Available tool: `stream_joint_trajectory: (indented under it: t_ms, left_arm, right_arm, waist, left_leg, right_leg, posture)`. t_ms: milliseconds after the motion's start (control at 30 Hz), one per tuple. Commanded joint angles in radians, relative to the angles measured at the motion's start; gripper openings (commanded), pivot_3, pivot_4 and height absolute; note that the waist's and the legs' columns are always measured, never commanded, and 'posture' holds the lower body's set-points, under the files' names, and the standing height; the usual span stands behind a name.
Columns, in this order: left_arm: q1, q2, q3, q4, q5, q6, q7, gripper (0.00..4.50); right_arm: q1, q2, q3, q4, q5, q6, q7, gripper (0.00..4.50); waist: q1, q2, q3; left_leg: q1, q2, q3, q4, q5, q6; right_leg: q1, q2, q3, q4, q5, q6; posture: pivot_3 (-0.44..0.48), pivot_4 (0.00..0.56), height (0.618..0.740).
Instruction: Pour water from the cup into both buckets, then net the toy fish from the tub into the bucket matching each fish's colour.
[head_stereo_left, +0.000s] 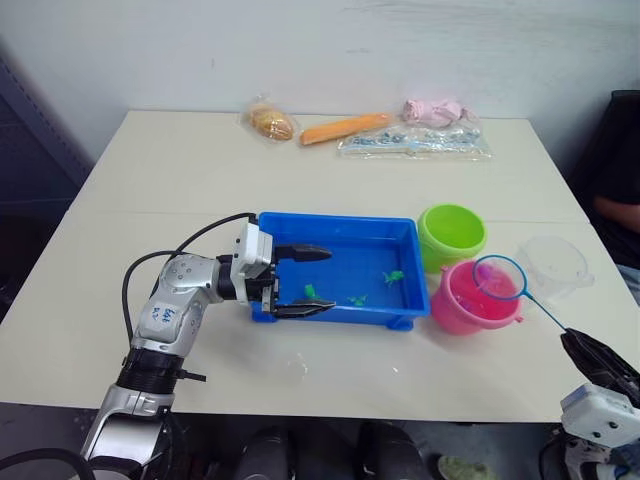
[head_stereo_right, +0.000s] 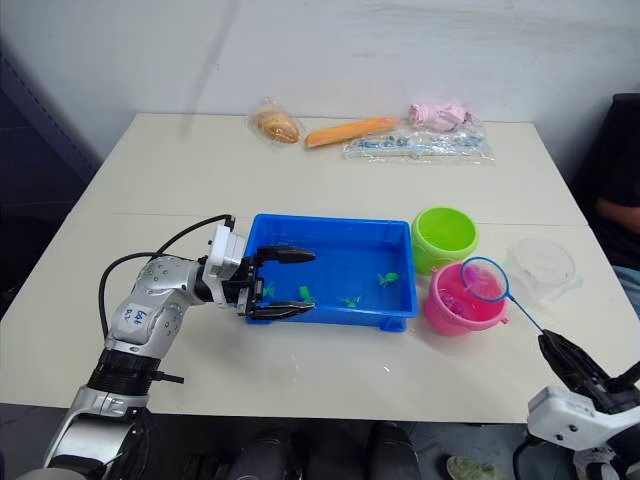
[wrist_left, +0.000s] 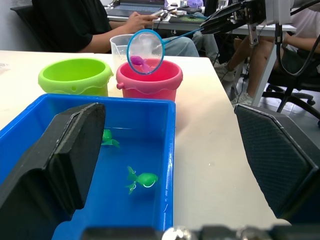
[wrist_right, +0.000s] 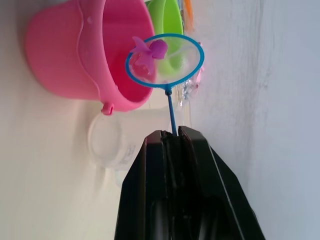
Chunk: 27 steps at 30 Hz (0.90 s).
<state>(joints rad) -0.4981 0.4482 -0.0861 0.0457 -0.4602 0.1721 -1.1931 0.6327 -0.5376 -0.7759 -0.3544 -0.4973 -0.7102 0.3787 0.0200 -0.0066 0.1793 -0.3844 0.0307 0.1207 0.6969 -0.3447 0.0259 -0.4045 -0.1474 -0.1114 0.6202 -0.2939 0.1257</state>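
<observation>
The blue tub (head_stereo_left: 350, 255) sits mid-table holding water and four green toy fish (head_stereo_left: 392, 277), (head_stereo_left: 355, 298), (head_stereo_left: 310, 291). My left gripper (head_stereo_left: 303, 281) is open in the air above the tub's left part, neither finger down inside. To the tub's right stand the lime green bucket (head_stereo_left: 451, 232) and the pink bucket (head_stereo_left: 455, 310), with the clear cup (head_stereo_left: 553, 263) beyond them. My right gripper (wrist_right: 170, 133) is shut on the thin handle of a blue net (head_stereo_left: 499, 278). Its hoop hangs over the pink bucket with a pink fish (wrist_right: 147, 55) in the mesh.
Along the table's far edge lie a bagged bread roll (head_stereo_left: 270, 122), a carrot (head_stereo_left: 343, 128), a pink soft toy (head_stereo_left: 435, 110) and a clear plastic bag (head_stereo_left: 415, 142). A person (head_stereo_left: 615, 205) sits past the table's right side.
</observation>
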Motion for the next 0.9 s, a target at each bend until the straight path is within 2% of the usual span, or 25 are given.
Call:
stream_joint_trajectory:
  t_ms: [33,167,400,633,900]
  left_arm:
    - [-0.007,0.003,0.008,-0.024,0.000,-0.007,0.003,4.45]
    - [-0.013,-0.001,0.007,-0.015,0.001,-0.009,0.002,4.45]
    - [-0.034,-0.007,0.008,0.015,0.003,-0.017,-0.003,4.45]
    - [-0.018,-0.024,0.002,-0.015,-0.007,-0.001,0.014,4.45]
    - [-0.017,-0.015,0.002,-0.017,-0.005,0.002,0.008,4.45]
  right_arm:
    - [0.012,-0.031,-0.062,-0.017,-0.159,-0.055,-0.103,0.00]
    - [-0.002,-0.042,-0.073,-0.005,-0.231,-0.039,-0.190,0.00]
    - [0.022,-0.088,-0.070,0.028,-0.253,-0.057,-0.278,0.00]
    - [0.043,-0.079,-0.037,0.077,-0.249,-0.054,-0.332,0.00]
    - [0.048,-0.080,0.007,0.048,-0.259,-0.074,-0.356,0.00]
  waist:
    - [0.000,0.000,0.000]
    - [-0.001,0.000,0.000]
    - [-0.001,0.000,0.000]
    - [-0.009,0.000,0.000]
    - [-0.022,0.000,0.000]
  left_leg:
    - [0.000,0.000,0.000,0.000,0.000,0.000]
    - [0.000,0.000,0.000,0.000,0.000,0.000]
    - [0.000,0.000,0.000,0.000,0.000,0.000]
    - [0.000,0.000,0.000,0.000,0.000,0.000]
    - [0.000,0.000,0.000,0.000,0.000,0.000]
  right_leg:
    - [0.000,0.000,0.000,0.000,0.000,0.000]
    - [0.000,0.000,0.000,0.000,0.000,0.000]
    - [0.000,0.000,0.000,0.000,0.000,0.000]
    - [0.000,0.000,0.000,0.000,0.000,-0.001]
    - [0.000,0.000,0.000,0.000,0.000,-0.001]
  posture:
    - [0.000,0.150,0.740]
    - [0.000,0.150,0.740]
    - [0.000,0.150,0.740]
    - [0.000,0.150,0.740]
    - [0.000,0.150,0.740]
